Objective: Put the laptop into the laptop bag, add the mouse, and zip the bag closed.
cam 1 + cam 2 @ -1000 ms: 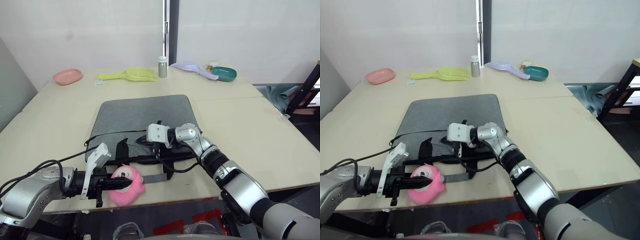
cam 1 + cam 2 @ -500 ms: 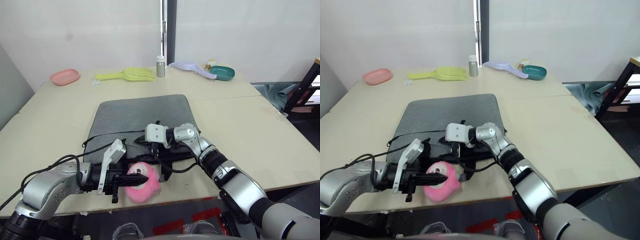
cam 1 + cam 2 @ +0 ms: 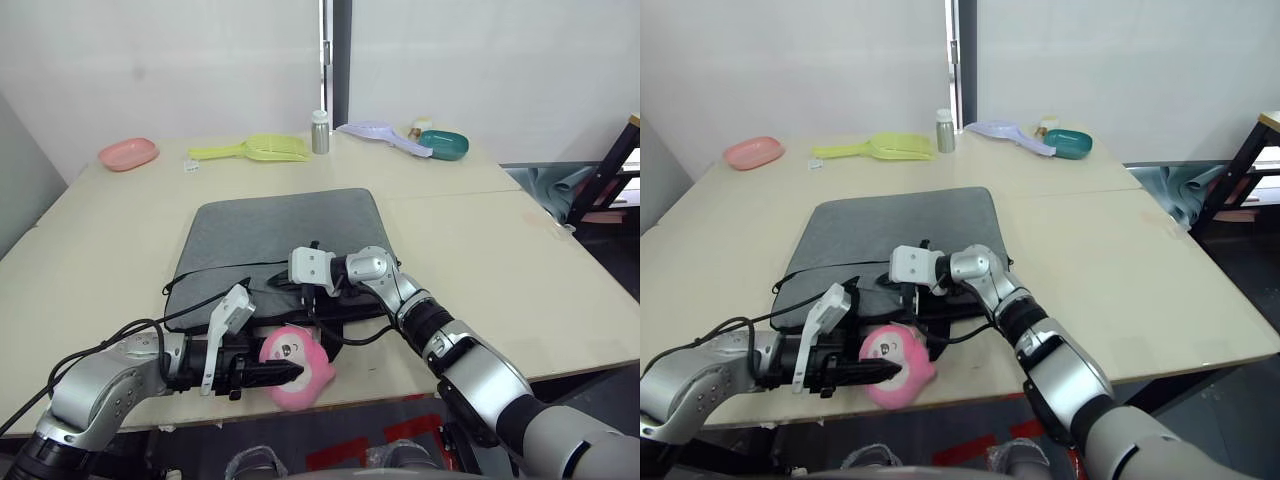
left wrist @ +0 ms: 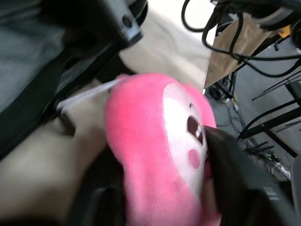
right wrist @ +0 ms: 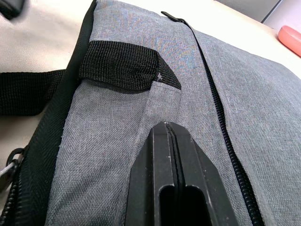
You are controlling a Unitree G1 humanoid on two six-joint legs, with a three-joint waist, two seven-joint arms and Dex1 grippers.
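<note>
on the beige table (image 3: 520,250), the grey laptop bag (image 3: 280,235) lies flat near the front edge with its black strap handles toward the robot, and a pink dish (image 3: 128,153), a yellow scoop (image 3: 262,150), a small bottle (image 3: 321,132) and a teal dish (image 3: 445,145) stand along the far edge. the right gripper (image 5: 176,141) rests on the bag's near edge beside the zipper, fingers pressed together with no gap. the left gripper (image 3: 285,373), at the table's front edge just before the handles, opens around a round pink toy (image 3: 300,352) with a cartoon face.

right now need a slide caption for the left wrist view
Left gripper opens around a pink plush toy beside the laptop bag.
</note>
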